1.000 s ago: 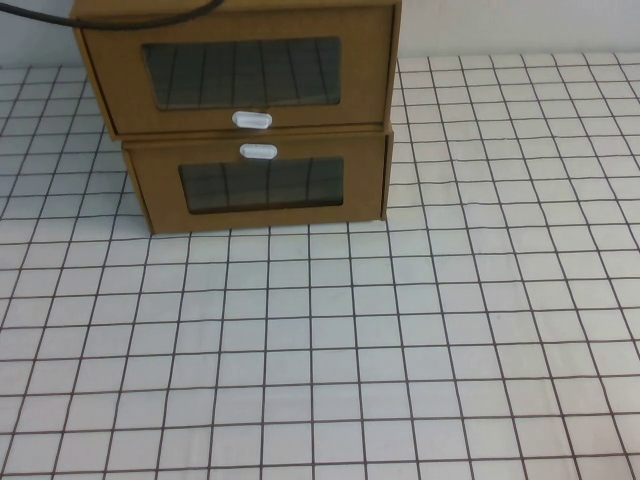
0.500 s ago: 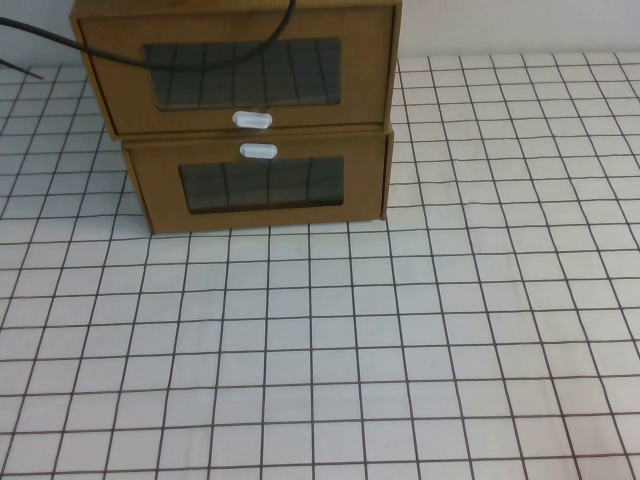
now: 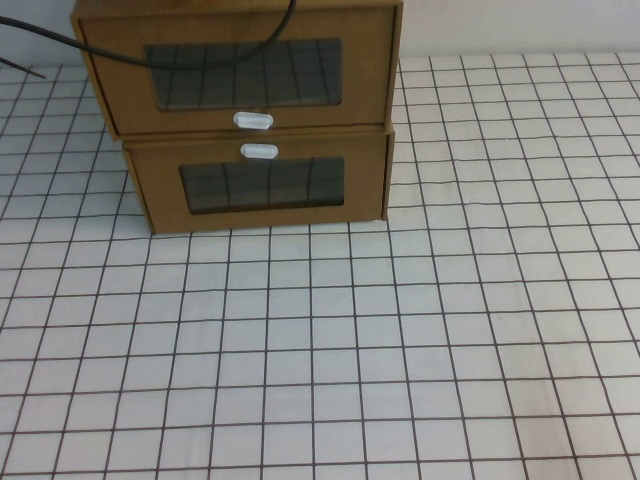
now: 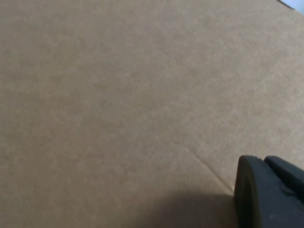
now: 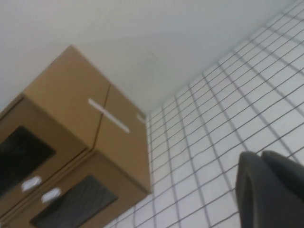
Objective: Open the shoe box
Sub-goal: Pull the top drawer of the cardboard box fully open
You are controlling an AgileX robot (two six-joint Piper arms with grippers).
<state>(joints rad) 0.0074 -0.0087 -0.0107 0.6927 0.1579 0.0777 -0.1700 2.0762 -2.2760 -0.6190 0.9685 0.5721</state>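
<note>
Two brown cardboard shoe boxes are stacked at the back left of the table. The upper box (image 3: 240,70) and the lower box (image 3: 262,185) each have a dark window and a white handle (image 3: 252,120) (image 3: 259,151), and both fronts are closed. The high view shows neither gripper. My left gripper (image 4: 263,190) is shut, hard up against a plain cardboard face (image 4: 118,95). My right gripper (image 5: 263,185) is shut and empty over the grid cloth, well to the right of the boxes (image 5: 71,142).
A black cable (image 3: 270,40) drapes across the upper box's front from the top edge toward the far left. A white cloth with a dark grid (image 3: 400,350) covers the table in front and to the right of the boxes. A pale wall (image 5: 142,38) stands behind.
The black cable has swung down across the upper box's window since a second ago. The boxes have not moved.
</note>
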